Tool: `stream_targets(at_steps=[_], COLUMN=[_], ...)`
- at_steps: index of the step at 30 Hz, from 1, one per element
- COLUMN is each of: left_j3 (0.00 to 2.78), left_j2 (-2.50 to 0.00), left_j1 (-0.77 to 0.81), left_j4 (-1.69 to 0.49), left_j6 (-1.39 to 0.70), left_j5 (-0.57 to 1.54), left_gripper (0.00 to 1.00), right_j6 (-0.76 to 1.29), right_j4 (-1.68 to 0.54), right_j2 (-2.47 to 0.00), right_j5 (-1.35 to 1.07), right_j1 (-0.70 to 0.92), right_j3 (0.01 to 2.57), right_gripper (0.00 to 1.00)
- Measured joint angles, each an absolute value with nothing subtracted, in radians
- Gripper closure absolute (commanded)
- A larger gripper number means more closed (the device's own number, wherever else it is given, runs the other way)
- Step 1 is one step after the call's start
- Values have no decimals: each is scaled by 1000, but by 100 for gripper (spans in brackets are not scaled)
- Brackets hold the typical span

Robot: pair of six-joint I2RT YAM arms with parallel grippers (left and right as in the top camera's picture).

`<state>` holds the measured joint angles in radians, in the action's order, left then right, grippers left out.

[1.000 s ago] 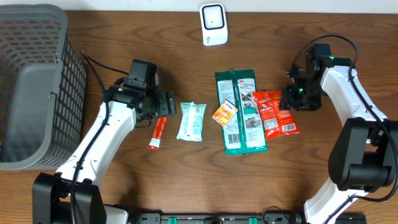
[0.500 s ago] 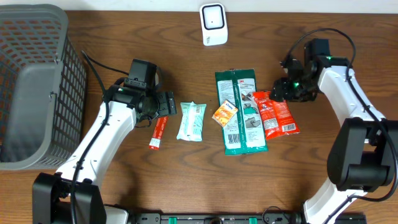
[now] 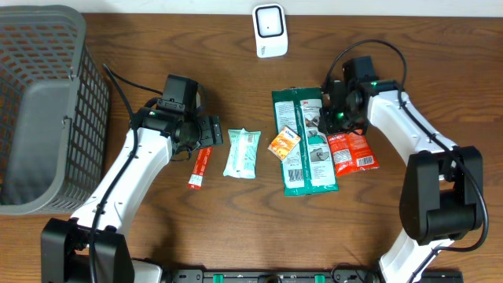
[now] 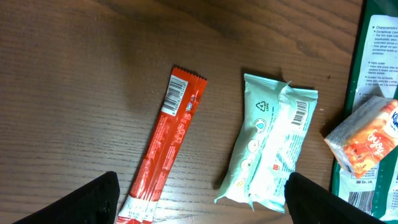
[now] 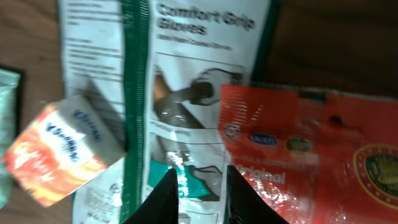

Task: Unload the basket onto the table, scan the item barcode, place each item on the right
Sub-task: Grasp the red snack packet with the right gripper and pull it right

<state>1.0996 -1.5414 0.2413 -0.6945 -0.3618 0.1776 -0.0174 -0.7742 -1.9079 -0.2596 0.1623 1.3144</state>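
Several items lie on the wooden table: a red stick packet (image 3: 200, 167) (image 4: 168, 143), a mint-green packet (image 3: 242, 152) (image 4: 273, 149) with its barcode facing up, a green glove package (image 3: 305, 141) (image 5: 186, 93), an orange tissue pack (image 3: 284, 142) (image 5: 59, 146) on top of it, and a red snack packet (image 3: 350, 145) (image 5: 311, 149). My left gripper (image 3: 211, 131) (image 4: 202, 199) hangs wide open above the red stick and the mint packet, holding nothing. My right gripper (image 3: 334, 110) (image 5: 202, 193) hovers over the glove package near the red packet's edge, its jaws a narrow gap apart with nothing between them.
A white barcode scanner (image 3: 269, 30) stands at the back edge in the middle. A grey mesh basket (image 3: 39, 102) fills the far left of the table.
My right arm has swung left from beside the red snack packet to over the glove package, and its jaws have narrowed. The left arm has not moved.
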Motion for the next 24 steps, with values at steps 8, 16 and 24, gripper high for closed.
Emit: stream_targets(at_steps=[8, 16, 24], left_j3=[1100, 1100, 1100], left_j2=[-1541, -1541, -1541], left_j1=[241, 241, 241], left_j4=[-694, -695, -695], left_j6=[-362, -362, -362], left_j5=[178, 178, 178], left_gripper=[14, 14, 14], right_j6=[97, 211, 396], right_j4=[-635, -635, -735], right_j2=[-1908, -1908, -1908], right_j5=[-47, 51, 64], right_j1=[157, 35, -118], right_j3=[1213, 1212, 1213], right_gripper=[76, 79, 85])
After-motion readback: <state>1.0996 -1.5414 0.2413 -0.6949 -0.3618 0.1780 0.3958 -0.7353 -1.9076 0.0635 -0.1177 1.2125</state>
